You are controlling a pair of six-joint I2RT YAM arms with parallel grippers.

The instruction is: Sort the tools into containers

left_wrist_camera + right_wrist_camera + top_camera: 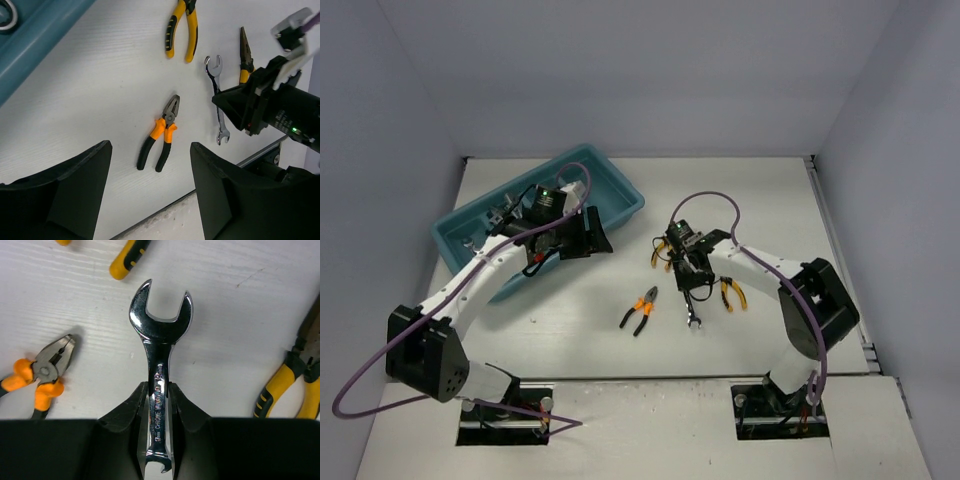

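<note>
My right gripper (691, 287) (157, 387) is shut on the shaft of a silver open-ended wrench (159, 330) (694, 314), whose jaw end sticks out ahead of the fingers, low over the white table. I cannot tell whether it rests on the surface. Orange-and-black pliers (640, 310) (160, 137) lie to its left. Yellow-handled pliers (731, 294) (287, 385) lie to its right, and another yellow pair (662, 251) (182, 30) farther back. My left gripper (586, 236) (150, 146) hangs open and empty beside the teal tray (620, 180).
A few tools (500, 215) show inside the tray, mostly hidden by the left arm. The tray's blue rim (40, 35) crosses the left wrist view's upper left corner. Grey walls enclose the table on three sides.
</note>
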